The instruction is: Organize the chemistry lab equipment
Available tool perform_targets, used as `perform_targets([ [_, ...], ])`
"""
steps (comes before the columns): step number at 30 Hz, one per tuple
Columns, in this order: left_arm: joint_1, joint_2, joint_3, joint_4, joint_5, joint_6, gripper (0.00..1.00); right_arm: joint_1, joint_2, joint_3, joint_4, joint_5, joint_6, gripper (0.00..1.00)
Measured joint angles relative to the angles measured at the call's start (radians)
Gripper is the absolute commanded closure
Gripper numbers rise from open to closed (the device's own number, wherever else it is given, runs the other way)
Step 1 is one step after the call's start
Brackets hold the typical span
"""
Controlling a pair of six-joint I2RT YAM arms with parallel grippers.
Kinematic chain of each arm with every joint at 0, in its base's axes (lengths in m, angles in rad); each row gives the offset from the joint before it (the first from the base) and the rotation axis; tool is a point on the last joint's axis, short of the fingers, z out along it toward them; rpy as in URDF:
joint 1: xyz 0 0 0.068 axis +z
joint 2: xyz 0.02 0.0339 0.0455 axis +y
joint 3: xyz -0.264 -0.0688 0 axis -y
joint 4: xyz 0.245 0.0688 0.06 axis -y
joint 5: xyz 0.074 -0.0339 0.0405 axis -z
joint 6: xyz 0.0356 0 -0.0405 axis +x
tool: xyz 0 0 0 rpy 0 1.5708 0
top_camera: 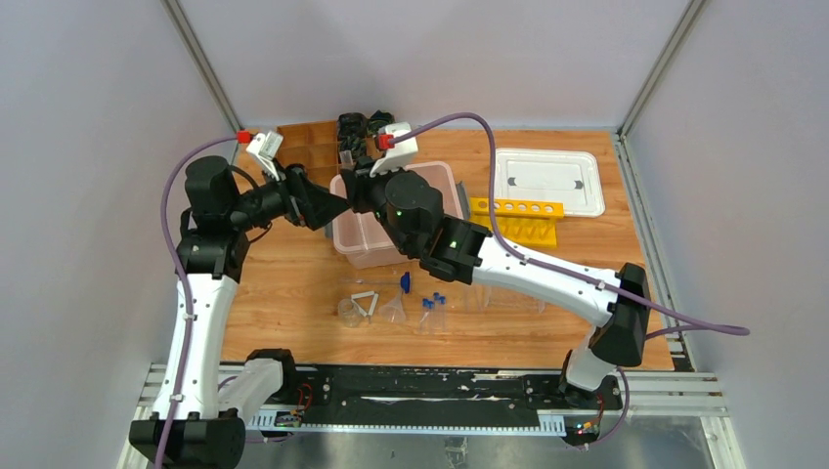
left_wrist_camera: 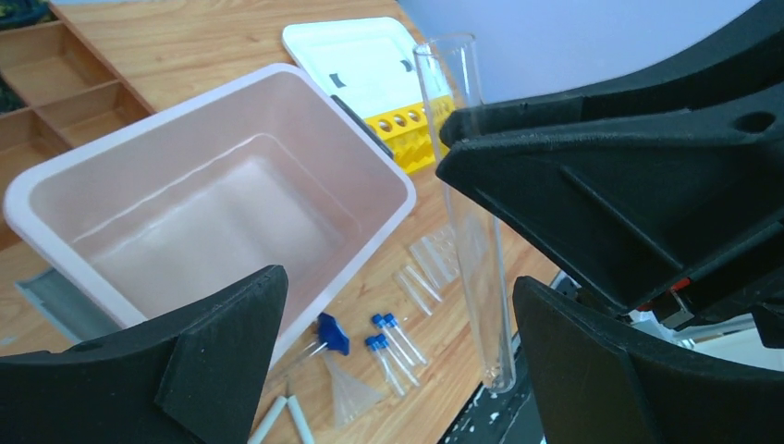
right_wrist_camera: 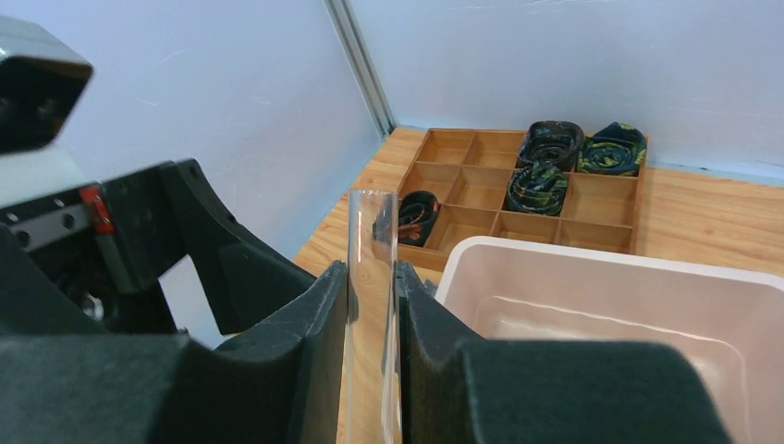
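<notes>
Two hands meet near the bin point(left_wrist_camera: 55, 180) rim, above the table. The right hand point(right_wrist_camera: 372, 277) pinches a clear tube point(left_wrist_camera: 459, 213), long axis upright. The left hand point(top_camera: 330, 207), spread wide, faces it closely, and the tube lines up with its gap, likely for a handover.

A: Where is the left arm point(top_camera: 196, 303) now?

B: It rises from its base at 7 o'clock and bends at the elbow. The left gripper point(top_camera: 330, 205) points toward 3 o'clock, with the jaws spread wide.

A: And the right arm point(top_camera: 547, 278)?

B: It stretches from 4 o'clock toward 10 o'clock. The right gripper point(right_wrist_camera: 372, 287) is closed on a clear tube point(right_wrist_camera: 370, 231), which sticks out past the fingertips. The two grippers face each other, very near.
</notes>
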Motion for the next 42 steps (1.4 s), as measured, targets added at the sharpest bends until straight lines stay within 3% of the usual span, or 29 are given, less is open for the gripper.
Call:
perform_targets([
  [5, -0.005, -0.010, -0.057, 0.064, 0.023, -0.043, 0.31, -0.003, 0.025, 0.031, 0.010, -0.021, 0.012, 1.00],
  [17, -0.058, 0.020, -0.117, 0.206, 0.091, -0.134, 0.47, -0.028, 0.024, 0.018, 0.085, -0.143, 0.068, 1.00],
  [22, -0.080, 0.018, -0.129, 0.207, 0.112, -0.128, 0.80, -0.034, 0.009, -0.021, 0.102, -0.167, 0.095, 1.00],
  [24, -0.082, 0.015, -0.130, 0.203, 0.121, -0.117, 0.87, -0.037, 0.002, -0.034, 0.096, -0.171, 0.109, 0.92],
  [26, -0.083, 0.014, -0.130, 0.198, 0.131, -0.092, 0.90, -0.045, -0.009, -0.032, 0.063, -0.181, 0.129, 0.69],
  [29, -0.086, 0.013, -0.125, 0.151, 0.150, -0.018, 0.93, -0.069, -0.029, 0.005, -0.078, -0.246, 0.177, 0.51],
  [36, -0.089, 0.014, -0.096, 0.032, 0.195, 0.167, 0.97, -0.172, -0.011, 0.232, -0.471, -0.480, 0.225, 0.46],
  [42, -0.106, 0.014, -0.096, 0.007, 0.210, 0.220, 0.98, -0.195, 0.056, 0.345, -0.631, -0.601, 0.224, 0.48],
])
